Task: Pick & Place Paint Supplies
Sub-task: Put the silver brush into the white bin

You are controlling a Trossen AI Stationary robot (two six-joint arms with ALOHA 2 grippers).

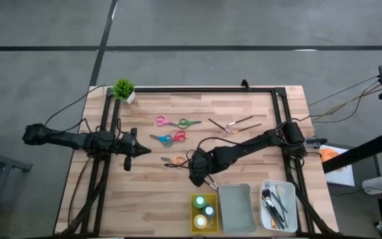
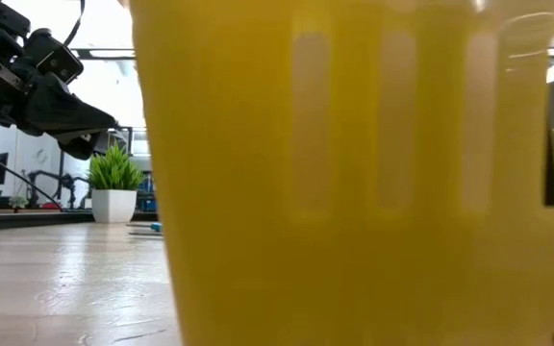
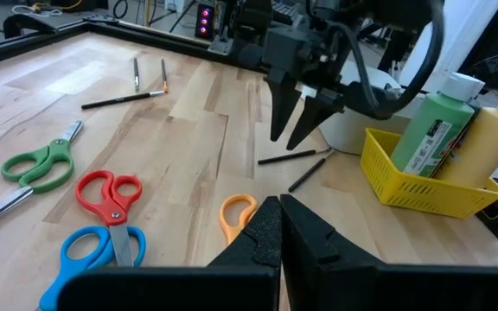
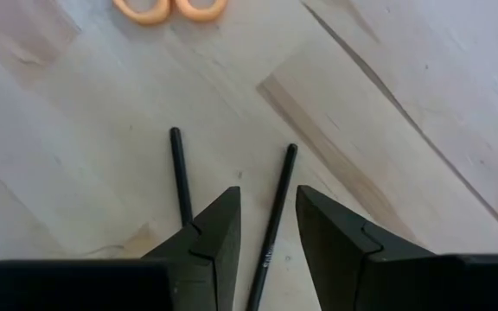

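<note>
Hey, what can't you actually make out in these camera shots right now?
- Low view: the yellow tray fills most of the picture, hiding nearly the whole table.
- Right wrist view: the brush between the right gripper fingers runs off the edge; contact is unclear.
- Left wrist view: the left gripper's body covers the orange scissors blades.
- High view: brushes in the white tray are too small to count.

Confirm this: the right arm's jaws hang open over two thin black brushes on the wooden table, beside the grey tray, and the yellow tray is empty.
Not quite: the yellow slotted tray is not empty; the high view shows paint bottles in it. The rest stands: right gripper, jaws open, over two thin black brushes, beside the grey tray.
</note>
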